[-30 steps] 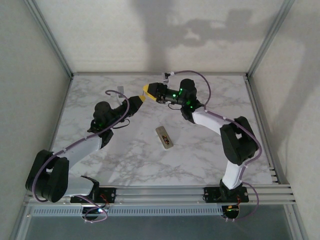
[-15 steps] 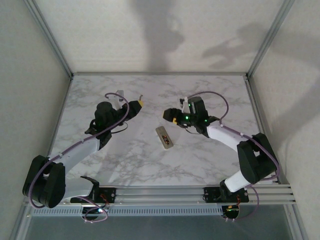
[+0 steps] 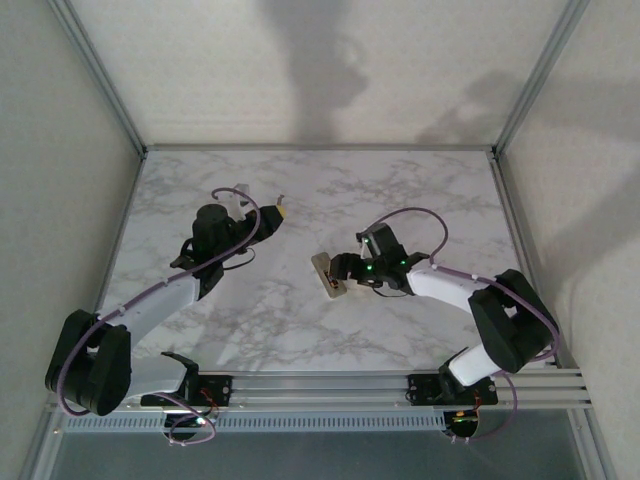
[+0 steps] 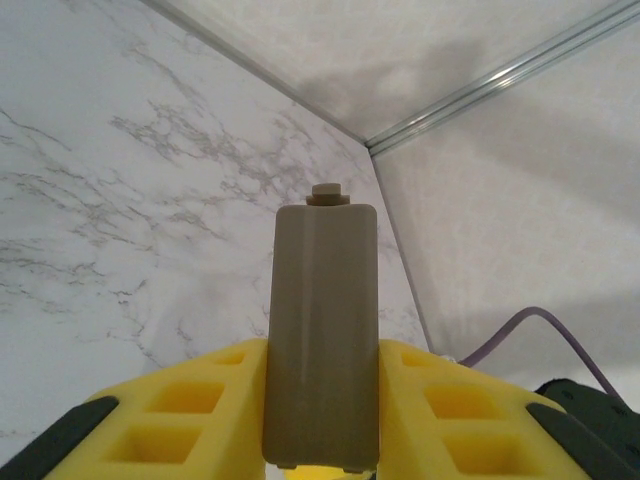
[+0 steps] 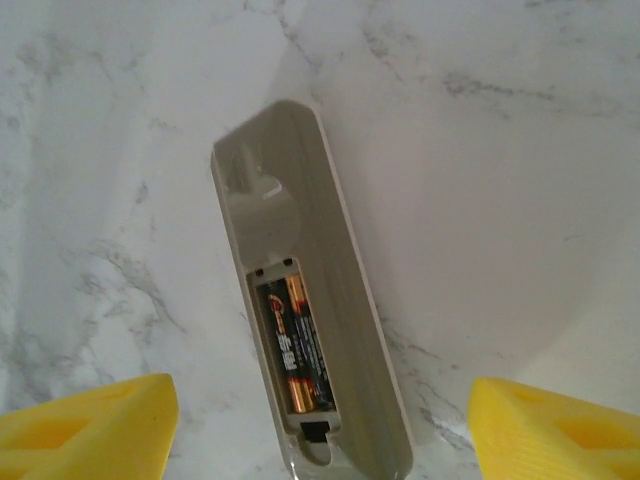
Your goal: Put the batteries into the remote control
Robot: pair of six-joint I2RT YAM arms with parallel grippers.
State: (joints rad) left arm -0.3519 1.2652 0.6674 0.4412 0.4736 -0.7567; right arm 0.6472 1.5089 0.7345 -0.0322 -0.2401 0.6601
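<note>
The remote control (image 5: pixel 350 290) lies back-up on the marble table (image 3: pixel 250 310), its battery bay uncovered. Two batteries (image 5: pixel 295 345) sit side by side in that bay, dark with copper-orange ends. My right gripper (image 5: pixel 320 430) hovers open just above the remote control (image 3: pixel 330 276), one yellow finger (image 5: pixel 90 425) on each side and touching nothing. In the top view the right gripper (image 3: pixel 345 270) sits at the remote's right edge. My left gripper (image 4: pixel 322 385) is shut on a flat grey-tan battery cover (image 4: pixel 322 320), held raised at the back left, the left gripper (image 3: pixel 273 214) well apart from the remote.
Metal frame rails (image 3: pixel 520 240) and white walls bound the table on three sides. A purple cable (image 3: pixel 405 215) loops over the right arm. Bare marble lies in front of the remote and along the back.
The right arm swung from beside the left gripper at the back down over the remote, its jaws widening. The left arm drew back a little to the left with the cover.
</note>
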